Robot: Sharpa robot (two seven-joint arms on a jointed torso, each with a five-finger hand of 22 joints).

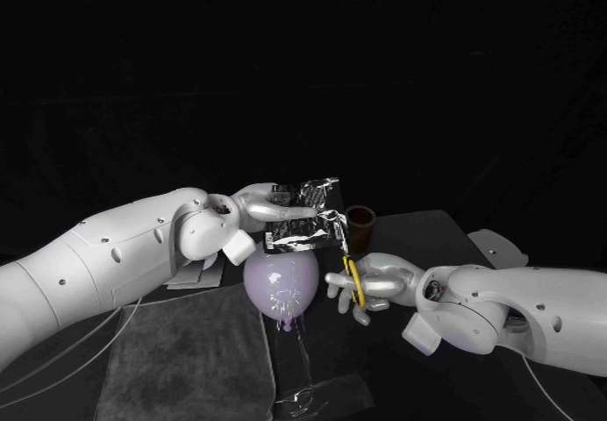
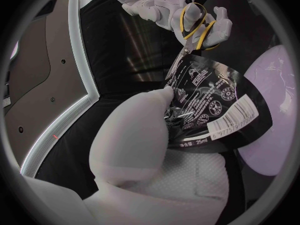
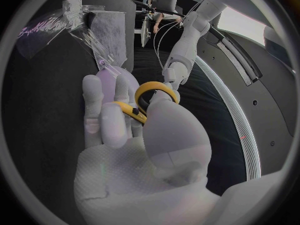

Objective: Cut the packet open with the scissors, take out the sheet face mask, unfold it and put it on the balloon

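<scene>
We see a black backdrop (image 1: pixel 303 79) across the upper half of the frame, dark and featureless. Below it a black table (image 1: pixel 430 230) spans the middle, and a grey cloth (image 1: pixel 177 360) lies on it at lower left.

This looks like a robotics lab or test bench rather than a home or shop. A white left arm (image 1: pixel 114 254) and a white right arm (image 1: pixel 532 307) reach over a black table (image 1: pixel 424 232) set before a plain black backdrop (image 1: pixel 303 79). A grey cloth (image 1: pixel 189 351) covers part of the table, and a pale balloon (image 1: pixel 285 281) sits on a clear stand (image 1: pixel 300 377).
</scene>
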